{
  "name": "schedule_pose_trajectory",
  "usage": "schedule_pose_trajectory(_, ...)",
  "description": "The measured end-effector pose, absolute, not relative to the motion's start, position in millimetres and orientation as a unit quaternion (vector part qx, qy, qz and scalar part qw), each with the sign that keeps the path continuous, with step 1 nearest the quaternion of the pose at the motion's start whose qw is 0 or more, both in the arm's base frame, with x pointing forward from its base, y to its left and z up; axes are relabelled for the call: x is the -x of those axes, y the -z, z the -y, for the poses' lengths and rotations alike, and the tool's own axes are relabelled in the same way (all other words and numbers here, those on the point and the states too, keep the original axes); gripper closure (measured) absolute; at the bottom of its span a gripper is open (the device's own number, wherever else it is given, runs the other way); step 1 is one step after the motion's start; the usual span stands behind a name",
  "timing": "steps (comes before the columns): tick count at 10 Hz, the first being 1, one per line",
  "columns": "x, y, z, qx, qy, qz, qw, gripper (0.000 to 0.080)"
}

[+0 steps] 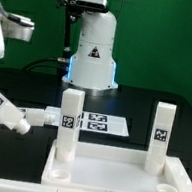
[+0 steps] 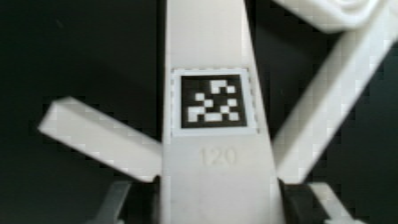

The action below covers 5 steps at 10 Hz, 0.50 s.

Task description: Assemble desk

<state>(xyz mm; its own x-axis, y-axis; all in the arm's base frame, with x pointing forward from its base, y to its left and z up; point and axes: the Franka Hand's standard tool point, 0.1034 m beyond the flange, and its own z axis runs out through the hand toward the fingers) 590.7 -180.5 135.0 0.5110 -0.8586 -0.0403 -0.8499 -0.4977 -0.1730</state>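
The white rimmed tabletop (image 1: 111,178) lies at the front of the exterior view. Two tagged legs stand upright in its back corner sockets, one on the left (image 1: 68,130) and one on the right (image 1: 160,135). A third tagged leg (image 1: 5,111) hangs tilted at the exterior view's left edge. In the wrist view this leg (image 2: 217,110) runs straight out between my fingers (image 2: 121,198), and my gripper (image 2: 217,198) is shut on its near end. A fourth leg (image 2: 98,135) lies flat on the black table and shows only in the exterior view (image 1: 44,116). The gripper itself is outside the exterior view.
The marker board (image 1: 101,123) lies flat behind the tabletop. The robot base (image 1: 95,48) stands at the back centre. Part of the arm (image 1: 1,33) fills the exterior view's upper left. A white frame bar crosses the wrist view beside the held leg.
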Motion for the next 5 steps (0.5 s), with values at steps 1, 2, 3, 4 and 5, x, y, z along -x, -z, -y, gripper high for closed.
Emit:
schedule_pose_trajectory(1,-606,-148.9,168,0.868,0.038,-0.49,0.067,0.0514)
schedule_pose_trajectory(2,-636,-173.4,149,0.88,0.064,-0.466,0.058,0.0514)
schedule_pose_trajectory(3,-654,-188.1,129,0.884,0.082,-0.456,0.061,0.0514)
schedule_pose_trajectory(4,-663,-194.5,100,0.883,0.112,-0.453,0.049,0.0514)
schedule_pose_trajectory(5,-663,-191.8,70,0.887,0.131,-0.441,0.045,0.0514)
